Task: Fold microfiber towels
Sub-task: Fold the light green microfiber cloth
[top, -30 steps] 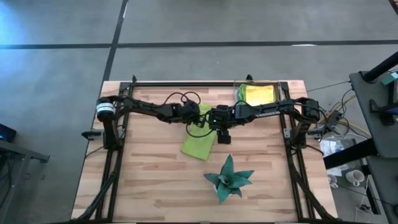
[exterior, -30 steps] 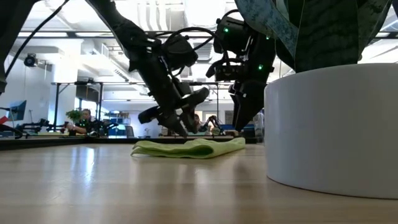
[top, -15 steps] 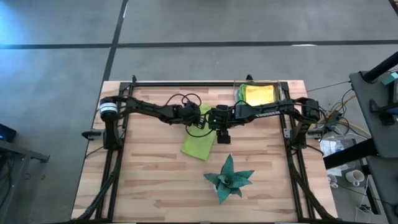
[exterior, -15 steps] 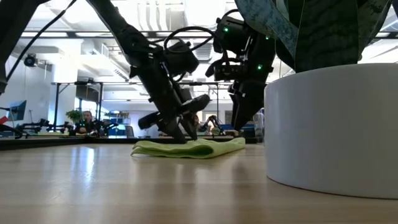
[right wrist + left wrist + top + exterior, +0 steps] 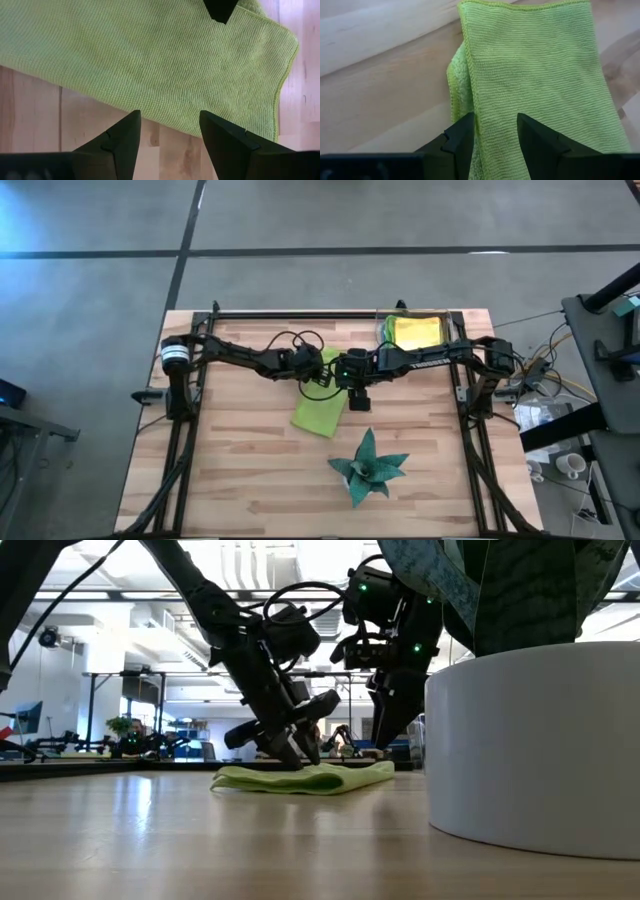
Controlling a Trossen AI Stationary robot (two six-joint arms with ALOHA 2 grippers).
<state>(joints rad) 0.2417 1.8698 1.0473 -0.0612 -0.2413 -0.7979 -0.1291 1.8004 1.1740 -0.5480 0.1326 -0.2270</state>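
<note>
A lime green towel [image 5: 320, 410], folded into a long strip, lies flat on the table's middle; it also shows in the low view [image 5: 300, 778]. My left gripper [image 5: 318, 377] is open, low over the strip's far end [image 5: 535, 65]; one finger stands at its long edge, the other over the cloth. My right gripper [image 5: 360, 398] is open and empty, above the table beside the strip's right long edge [image 5: 150, 55]. A yellow towel [image 5: 415, 330] tops a stack at the far right. The other towels are mostly hidden. My left gripper's open fingertips [image 5: 282, 755] come slanting down from above at the towel's far end [image 5: 492, 107]. Two layers show at the long edge beside one finger [image 5: 456, 85]. Whether the fingertips touch the cloth, I cannot tell.
A dark teal spiky plant [image 5: 368, 465] in a white pot [image 5: 530, 745] stands near the front edge, right of the towel. Cables loop over both arms [image 5: 300, 340]. Bare wood shows at the table's left [image 5: 230, 440].
My left gripper has gone down a little toward the green towel's far end and stays open. The towel and my right gripper have kept still.
</note>
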